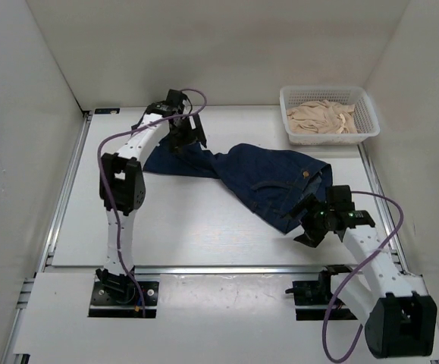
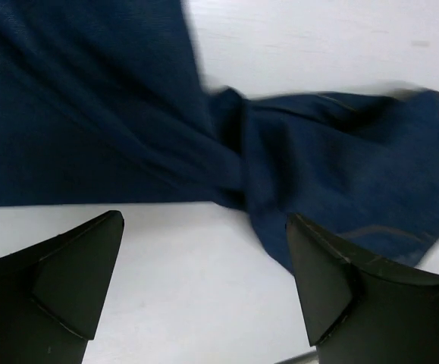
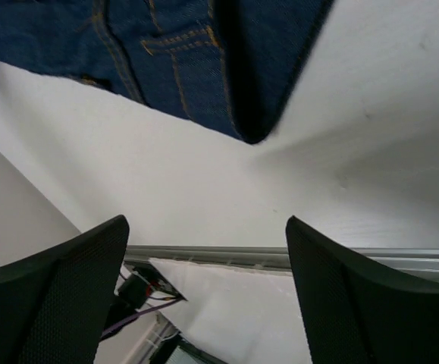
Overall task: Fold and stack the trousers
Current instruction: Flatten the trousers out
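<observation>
The trousers (image 1: 261,176), dark navy jeans with tan stitching, lie spread and twisted across the table from back left to right. My left gripper (image 1: 184,133) hovers over the leg end at the back left, jaws open with nothing between them. In the left wrist view the twisted denim (image 2: 234,152) lies just beyond the fingertips (image 2: 83,258). My right gripper (image 1: 310,218) stands open at the waist end's near corner. The right wrist view shows that corner (image 3: 196,68) beyond the open gripper (image 3: 208,250), apart from it.
A white basket (image 1: 291,102) holding beige cloth (image 1: 321,119) stands at the back right. White walls close in the table on three sides. A metal rail (image 1: 227,268) runs along the table's near edge, in front of the arm bases.
</observation>
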Available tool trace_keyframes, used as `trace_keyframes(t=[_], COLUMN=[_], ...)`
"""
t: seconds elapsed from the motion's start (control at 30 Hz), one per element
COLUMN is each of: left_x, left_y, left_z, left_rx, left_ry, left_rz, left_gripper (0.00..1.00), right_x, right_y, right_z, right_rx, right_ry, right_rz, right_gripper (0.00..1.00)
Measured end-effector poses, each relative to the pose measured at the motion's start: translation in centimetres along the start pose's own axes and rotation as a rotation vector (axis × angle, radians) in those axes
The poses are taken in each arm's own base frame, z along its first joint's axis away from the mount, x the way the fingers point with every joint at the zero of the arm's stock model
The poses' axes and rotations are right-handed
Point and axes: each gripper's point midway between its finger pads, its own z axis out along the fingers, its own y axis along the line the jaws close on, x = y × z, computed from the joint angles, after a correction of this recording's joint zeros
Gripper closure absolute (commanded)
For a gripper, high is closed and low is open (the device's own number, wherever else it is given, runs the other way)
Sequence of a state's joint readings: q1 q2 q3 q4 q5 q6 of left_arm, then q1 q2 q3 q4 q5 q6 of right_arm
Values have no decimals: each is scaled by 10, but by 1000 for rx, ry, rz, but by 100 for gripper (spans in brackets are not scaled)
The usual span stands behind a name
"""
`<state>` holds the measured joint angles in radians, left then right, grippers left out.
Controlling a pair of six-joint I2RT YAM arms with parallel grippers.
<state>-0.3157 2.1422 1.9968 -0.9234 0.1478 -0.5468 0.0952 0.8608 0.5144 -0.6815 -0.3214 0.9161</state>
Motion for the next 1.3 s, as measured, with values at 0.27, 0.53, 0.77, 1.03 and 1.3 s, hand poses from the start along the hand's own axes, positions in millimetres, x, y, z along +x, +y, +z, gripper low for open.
trace_keyframes(t=[0.27, 0.53, 0.77, 1.03, 1.3], left_x=[7, -7, -20, -53, -72], left_y=[63, 74, 64, 59, 57], left_z=[58, 68, 61, 30, -137], left_rx=[-161, -161, -128, -61, 36], left_ry=[127, 115, 84, 15, -249], left_rz=[-88, -125, -119, -148, -173], left_gripper=[0, 90, 90, 90, 90], right_x=[-28, -34, -52, -144, -120], right_y=[31, 46, 74, 214, 214], right_z=[26, 78, 112, 29, -128], right_rx=[14, 113, 179, -9, -205], right_ry=[19, 82, 51, -269, -553], right_rz=[116, 212, 157, -76, -269], right_gripper=[3, 41, 100, 100, 100])
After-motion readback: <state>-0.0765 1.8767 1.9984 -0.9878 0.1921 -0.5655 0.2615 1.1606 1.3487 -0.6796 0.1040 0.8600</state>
